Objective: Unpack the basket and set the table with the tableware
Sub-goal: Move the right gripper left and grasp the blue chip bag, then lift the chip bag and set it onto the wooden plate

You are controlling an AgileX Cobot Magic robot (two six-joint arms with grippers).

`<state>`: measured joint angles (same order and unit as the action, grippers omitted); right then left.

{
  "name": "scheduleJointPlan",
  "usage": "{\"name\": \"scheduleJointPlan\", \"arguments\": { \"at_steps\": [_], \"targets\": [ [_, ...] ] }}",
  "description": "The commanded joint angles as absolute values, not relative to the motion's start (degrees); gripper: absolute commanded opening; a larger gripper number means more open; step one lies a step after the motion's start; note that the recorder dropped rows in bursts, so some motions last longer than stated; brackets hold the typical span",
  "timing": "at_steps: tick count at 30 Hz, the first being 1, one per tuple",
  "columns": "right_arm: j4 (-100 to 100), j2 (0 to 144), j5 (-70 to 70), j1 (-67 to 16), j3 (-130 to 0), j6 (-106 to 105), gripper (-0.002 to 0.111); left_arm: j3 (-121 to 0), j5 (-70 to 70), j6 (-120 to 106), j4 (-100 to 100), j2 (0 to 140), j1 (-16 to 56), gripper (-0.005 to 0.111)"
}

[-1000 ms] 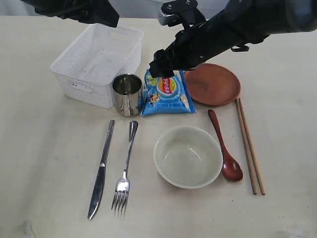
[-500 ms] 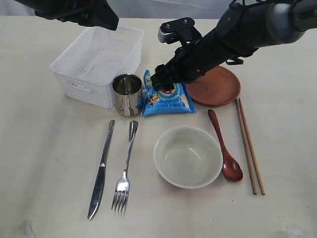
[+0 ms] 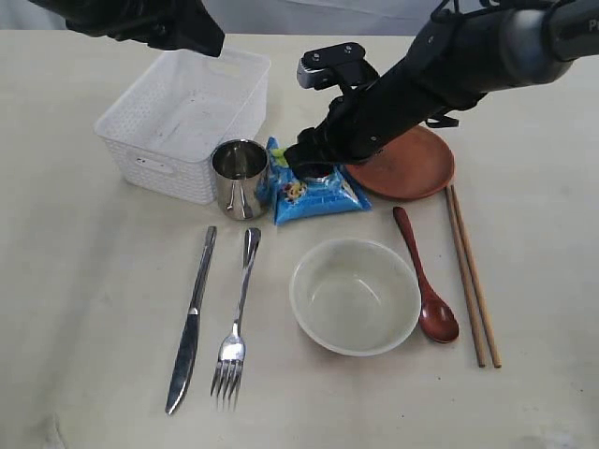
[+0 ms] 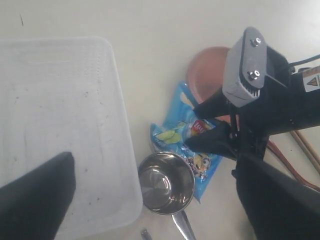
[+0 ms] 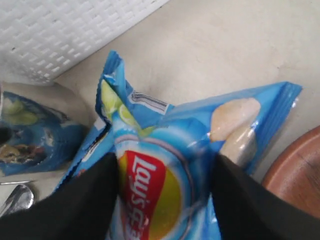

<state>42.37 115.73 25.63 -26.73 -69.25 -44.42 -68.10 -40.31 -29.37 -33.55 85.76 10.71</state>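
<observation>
Seven tableware pieces are out on the table [image 3: 84, 281]: cup [image 3: 241, 173], bowl [image 3: 354, 295], plate [image 3: 412, 164], spoon [image 3: 426, 281], chopsticks [image 3: 473, 281], knife [image 3: 190, 323], fork [image 3: 236, 323].

The basket [image 3: 182, 117] sits at the far left and looks empty in both the exterior and left wrist views, so unpacking reads as done.

Layout:
- Knife and fork lie side by side left of the bowl.
- Spoon, then chopsticks, lie to the bowl's right.
- The plate is beyond them.
- The cup stands at the basket's near corner, touching it or nearly so.

The odd one out is the blue chip bag [image 3: 314, 187], lying between cup and plate with its edge at the plate's rim.

The right gripper [image 3: 314, 161] is down on the bag, with a finger on each side of its middle. The right wrist view doesn't show whether it is pinching yet.

The left gripper [image 3: 192, 33] hovers over the basket's far edge, jaws wide and holding nothing.

What's left, probably, is clearing the bag and maybe pulling the cup away from the basket into the setting.
</observation>
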Motion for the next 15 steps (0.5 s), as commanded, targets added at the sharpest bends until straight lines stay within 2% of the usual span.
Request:
{"name": "scheduleJointPlan", "arguments": {
  "at_steps": [1,10,15],
  "targets": [
    [41.8,115.9,26.2,-26.8,-69.3,-43.4,0.041,-67.8,-39.9,-29.6,-33.3,85.4,10.6,0.081],
    [41.8,115.2,25.9,-26.8,-69.3,-40.7,0.029,-67.8,-39.3,-29.6,-33.3,85.4,10.6,0.081],
    [41.9,115.1,25.9,-26.8,-69.3,-40.2,0.004,-67.8,-39.1,-29.6,-33.3,85.4,10.6,0.081]
  ]
}}
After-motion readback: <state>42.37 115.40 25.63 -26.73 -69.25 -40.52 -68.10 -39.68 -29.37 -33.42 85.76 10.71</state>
